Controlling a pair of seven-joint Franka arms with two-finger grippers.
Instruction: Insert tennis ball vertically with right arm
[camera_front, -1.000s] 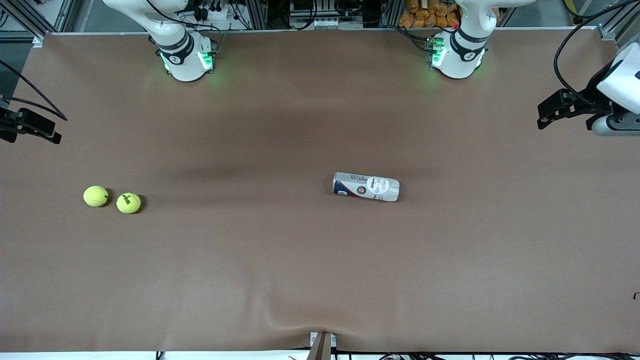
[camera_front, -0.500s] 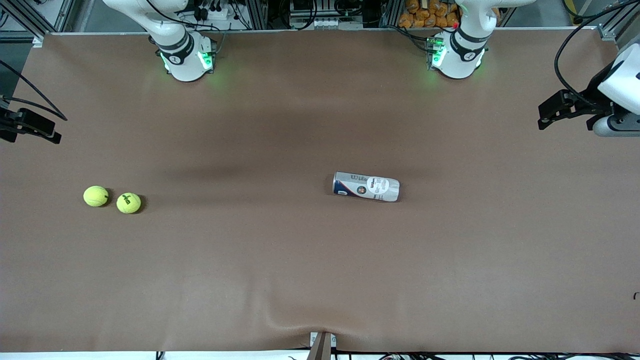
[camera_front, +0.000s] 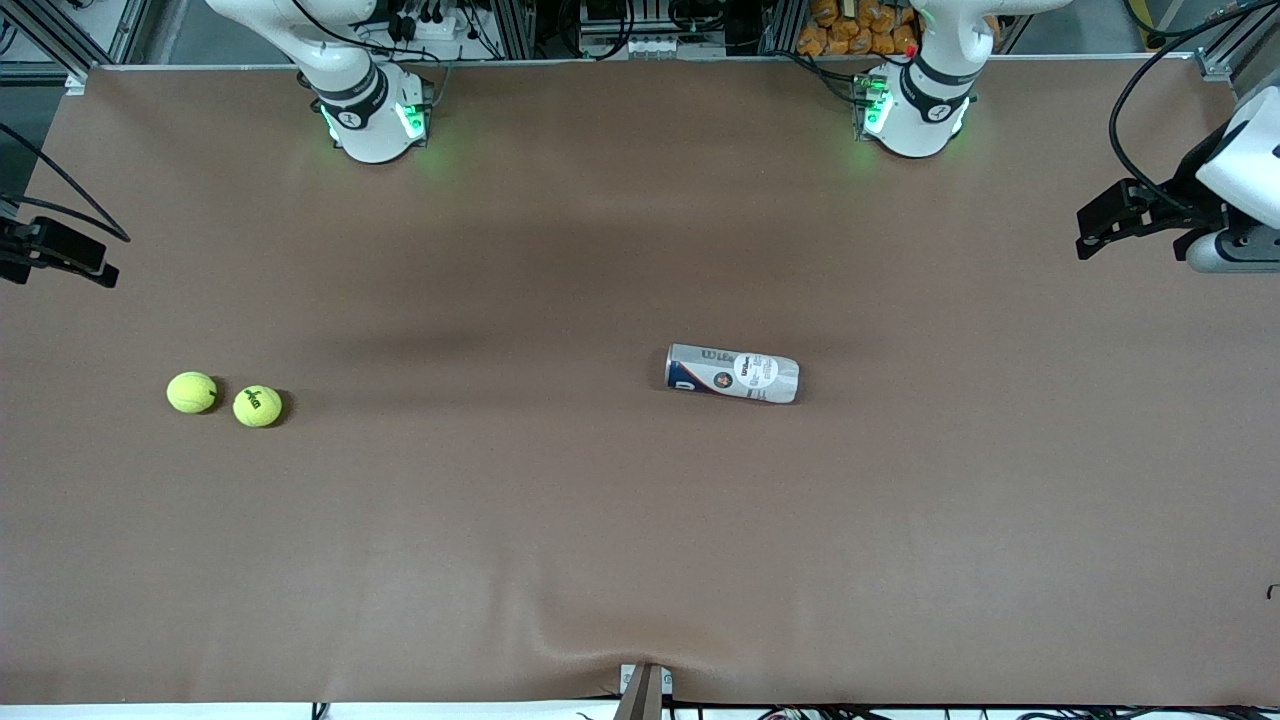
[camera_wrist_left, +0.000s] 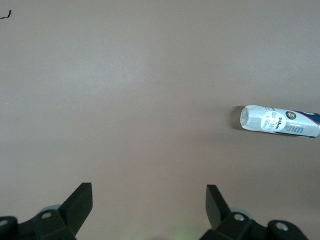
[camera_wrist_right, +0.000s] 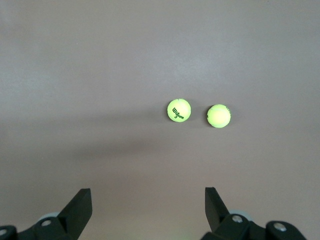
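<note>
Two yellow-green tennis balls (camera_front: 192, 392) (camera_front: 257, 406) lie side by side on the brown table near the right arm's end; they also show in the right wrist view (camera_wrist_right: 219, 115) (camera_wrist_right: 179, 110). A silver-and-blue ball can (camera_front: 732, 373) lies on its side mid-table, also seen in the left wrist view (camera_wrist_left: 280, 121). My right gripper (camera_front: 90, 265) (camera_wrist_right: 148, 196) is open and empty, high over the table's right-arm end, with the balls well apart from it. My left gripper (camera_front: 1095, 225) (camera_wrist_left: 149, 192) is open and empty, high over the left-arm end.
The brown cover (camera_front: 600, 250) has a wrinkle at the edge nearest the front camera (camera_front: 590, 645), by a small clamp (camera_front: 645, 690). A small black mark (camera_front: 1272, 592) lies near the left arm's end.
Only the right gripper has drifted very slightly. The balls and the can have not moved.
</note>
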